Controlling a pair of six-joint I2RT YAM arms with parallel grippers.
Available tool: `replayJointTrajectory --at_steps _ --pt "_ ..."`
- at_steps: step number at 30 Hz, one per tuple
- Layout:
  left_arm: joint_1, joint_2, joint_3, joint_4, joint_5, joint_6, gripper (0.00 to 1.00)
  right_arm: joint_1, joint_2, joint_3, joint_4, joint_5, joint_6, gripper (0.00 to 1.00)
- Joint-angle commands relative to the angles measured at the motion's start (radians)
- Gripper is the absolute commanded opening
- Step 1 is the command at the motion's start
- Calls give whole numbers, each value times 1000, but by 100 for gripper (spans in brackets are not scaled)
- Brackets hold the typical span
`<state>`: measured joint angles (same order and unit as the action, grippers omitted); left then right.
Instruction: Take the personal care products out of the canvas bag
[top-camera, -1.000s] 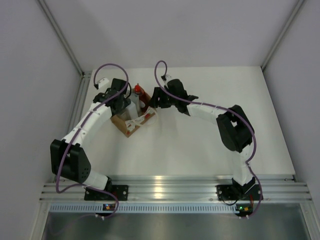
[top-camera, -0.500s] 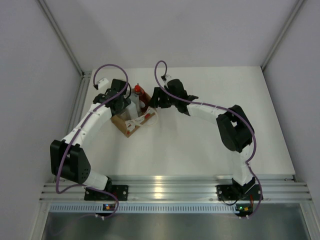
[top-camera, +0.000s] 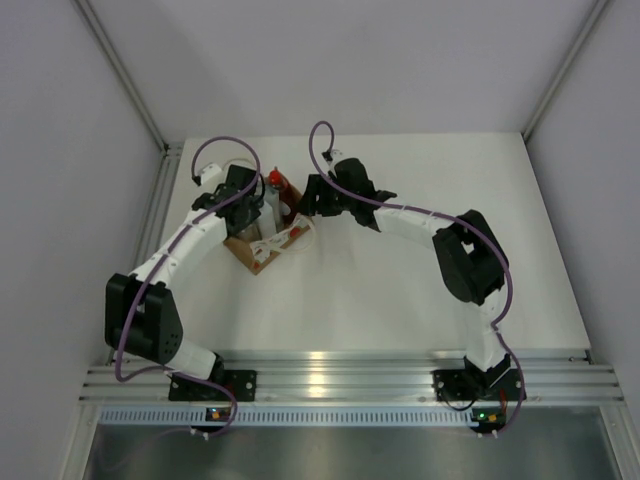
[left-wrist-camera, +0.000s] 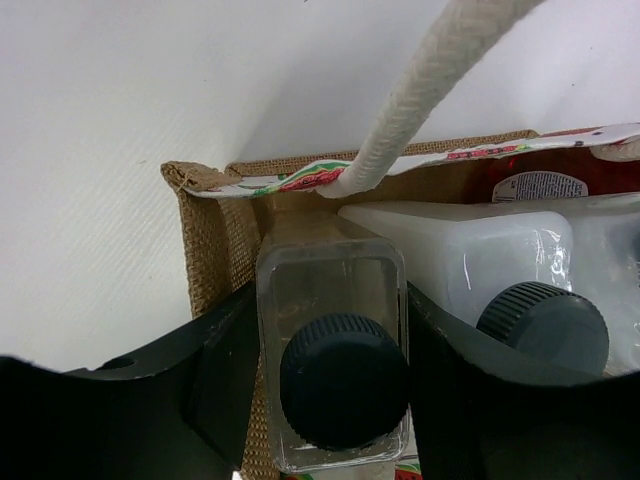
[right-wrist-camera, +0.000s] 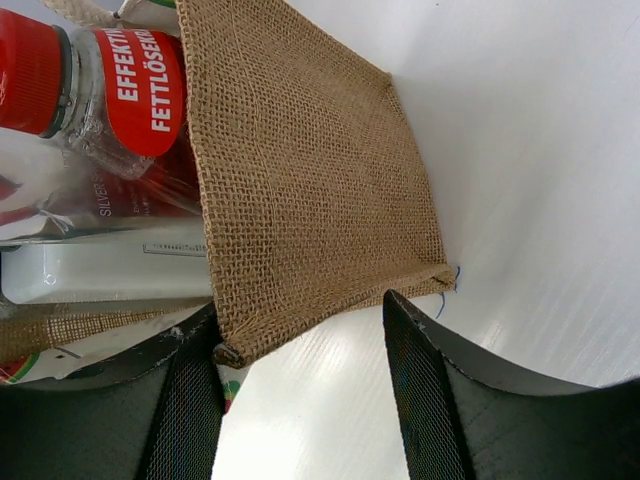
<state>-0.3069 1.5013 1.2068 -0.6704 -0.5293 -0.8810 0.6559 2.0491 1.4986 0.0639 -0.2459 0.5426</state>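
Note:
The canvas bag (top-camera: 262, 250) leans on the white table, tan burlap with a white rope handle (left-wrist-camera: 420, 90). Inside it stand a clear bottle (left-wrist-camera: 330, 285) with a dark cap, a white bottle (left-wrist-camera: 480, 250) with a dark cap, and a red-topped bottle (right-wrist-camera: 120, 80). My left gripper (left-wrist-camera: 330, 300) reaches into the bag's mouth, its fingers pressed on both sides of the clear bottle. My right gripper (right-wrist-camera: 302, 305) is open at the bag's burlap end wall (right-wrist-camera: 300, 180), its fingers wide apart. No pouch shows.
The bag sits at the back left of the table (top-camera: 420, 280), close to the left wall rail (top-camera: 160, 190). The right arm arches over the table's middle, the left arm over its left side. A metal rail (top-camera: 340, 375) runs along the near edge.
The left arm has shifted a little to the right and back, with its wrist still over the bag. The right arm and the bag have stayed put.

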Motion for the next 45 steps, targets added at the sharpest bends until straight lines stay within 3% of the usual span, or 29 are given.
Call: replayJointTrajectory --at_steps 1,5,11,16,17,45 --pt "2 43 -61 -77 98 2 58 -12 10 -1 -1 -12 -16 57" --pt "2 33 -72 -75 88 4 56 -13 13 0 -1 -12 -15 58" --pt "2 31 -41 -78 81 19 25 -12 17 6 -1 -16 -10 58" --pt "2 -7 -1 -81 66 36 11 -13 16 5 -1 -12 -15 57" --pt "2 -22 14 -81 63 40 0 -13 17 6 -1 -13 -13 58" --pt "2 -228 181 -86 97 183 0 -13 45 40 -3 -7 8 59"
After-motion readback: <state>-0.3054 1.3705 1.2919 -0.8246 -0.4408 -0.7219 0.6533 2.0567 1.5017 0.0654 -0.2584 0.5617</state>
